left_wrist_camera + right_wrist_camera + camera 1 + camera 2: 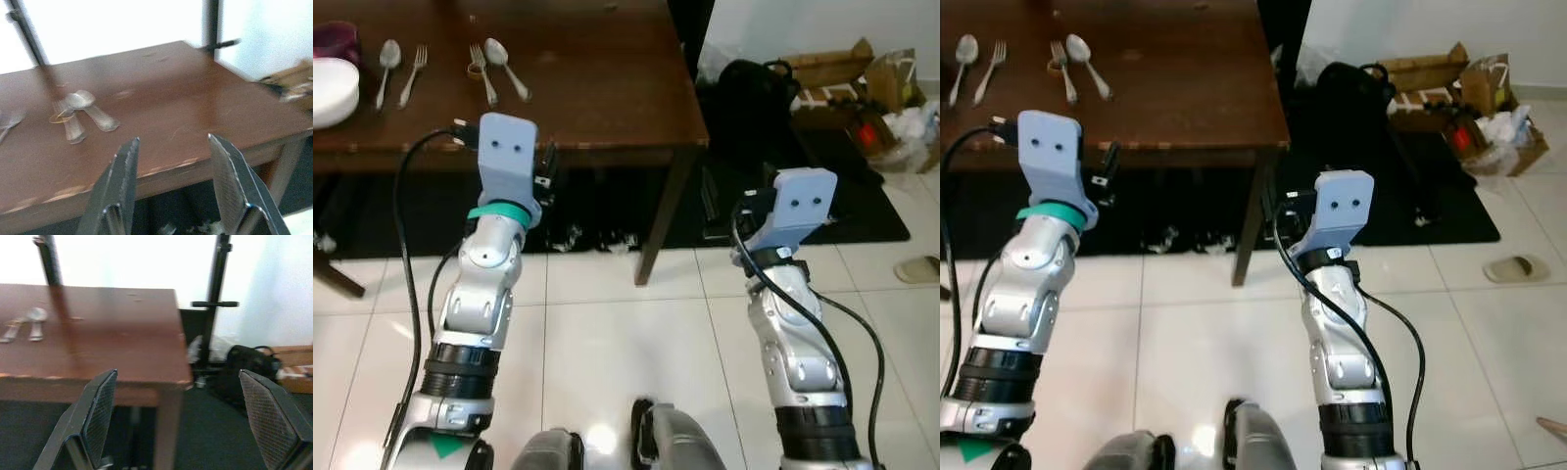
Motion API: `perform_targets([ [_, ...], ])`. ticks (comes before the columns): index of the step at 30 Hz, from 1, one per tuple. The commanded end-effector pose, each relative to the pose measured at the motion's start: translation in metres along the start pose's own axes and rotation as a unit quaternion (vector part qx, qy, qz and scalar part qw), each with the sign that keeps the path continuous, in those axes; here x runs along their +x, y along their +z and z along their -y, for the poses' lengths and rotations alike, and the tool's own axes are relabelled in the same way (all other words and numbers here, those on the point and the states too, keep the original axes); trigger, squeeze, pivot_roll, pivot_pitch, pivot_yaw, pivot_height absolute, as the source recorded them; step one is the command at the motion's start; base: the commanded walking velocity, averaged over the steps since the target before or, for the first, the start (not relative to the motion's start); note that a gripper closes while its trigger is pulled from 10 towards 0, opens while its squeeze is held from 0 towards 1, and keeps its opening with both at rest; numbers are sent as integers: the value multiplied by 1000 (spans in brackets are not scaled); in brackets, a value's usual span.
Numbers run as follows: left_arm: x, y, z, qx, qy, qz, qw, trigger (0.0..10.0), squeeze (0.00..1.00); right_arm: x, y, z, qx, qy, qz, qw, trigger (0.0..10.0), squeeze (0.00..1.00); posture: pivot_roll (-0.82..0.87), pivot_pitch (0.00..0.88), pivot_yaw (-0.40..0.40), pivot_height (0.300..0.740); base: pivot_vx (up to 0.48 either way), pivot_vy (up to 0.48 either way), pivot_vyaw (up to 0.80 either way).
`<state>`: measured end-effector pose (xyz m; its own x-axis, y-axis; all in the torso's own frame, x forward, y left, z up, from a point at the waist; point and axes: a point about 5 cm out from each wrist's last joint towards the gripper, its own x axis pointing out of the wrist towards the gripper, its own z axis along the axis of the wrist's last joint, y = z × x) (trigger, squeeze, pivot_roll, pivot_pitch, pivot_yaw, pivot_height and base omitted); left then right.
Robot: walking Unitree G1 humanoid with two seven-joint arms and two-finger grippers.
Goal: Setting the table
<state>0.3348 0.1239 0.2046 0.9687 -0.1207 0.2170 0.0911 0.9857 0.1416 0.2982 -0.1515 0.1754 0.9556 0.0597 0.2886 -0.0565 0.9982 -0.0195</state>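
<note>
**Both arms up at the table edge, nothing picked up**

Closest to us, both silver arms are raised over the white tile floor (pixel 607 333). The left gripper (pixel 173 147) sits right at the near edge of the brown wooden table (pixel 597 88), and in its wrist view the two black fingers (pixel 122 181) stand moderately apart with nothing between them. The right gripper (pixel 178 382) hangs lower and off past the table's right corner, above the dark rug (pixel 862 211); its mesh-faced fingers (pixel 100 416) are spread wide and empty too.

Moving onto the tabletop, we've got a fork and spoon pair (pixel 497 69) lying side by side a little way in from the edge, roughly ahead of the left gripper, with a small ring-shaped thing (pixel 476 70) touching the fork. Further left there's a second spoon and fork pair (pixel 399 67), and just beside that a white bowl (pixel 333 90) at the table's left end with a dark purple item (pixel 335 41) behind it.

Off to the far right, past the table leg, we see a black bag (pixel 754 88), then cardboard boxes (pixel 832 69) and clutter against the wall, plus a slipper (pixel 918 268) on the tiles.
</note>
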Motion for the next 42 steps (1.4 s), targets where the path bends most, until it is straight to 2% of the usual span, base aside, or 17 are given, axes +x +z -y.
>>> perform_targets([
  [1,-1,-7,-5,5,6,-12,1000,10000,0,0,-1,-2,2,1,-2,1000,10000,0,-1,60,18,740,454,0,0],
  [29,1,-7,-6,6,13,-11,1000,10000,0,3,-1,-3,-4,9,1,1000,10000,0,2,44,15,740,425,0,0],
  [42,2,-7,-1,9,1,-13,1000,10000,0,3,-2,-3,-3,6,1,1000,10000,0,3,45,21,740,46,0,0],
])
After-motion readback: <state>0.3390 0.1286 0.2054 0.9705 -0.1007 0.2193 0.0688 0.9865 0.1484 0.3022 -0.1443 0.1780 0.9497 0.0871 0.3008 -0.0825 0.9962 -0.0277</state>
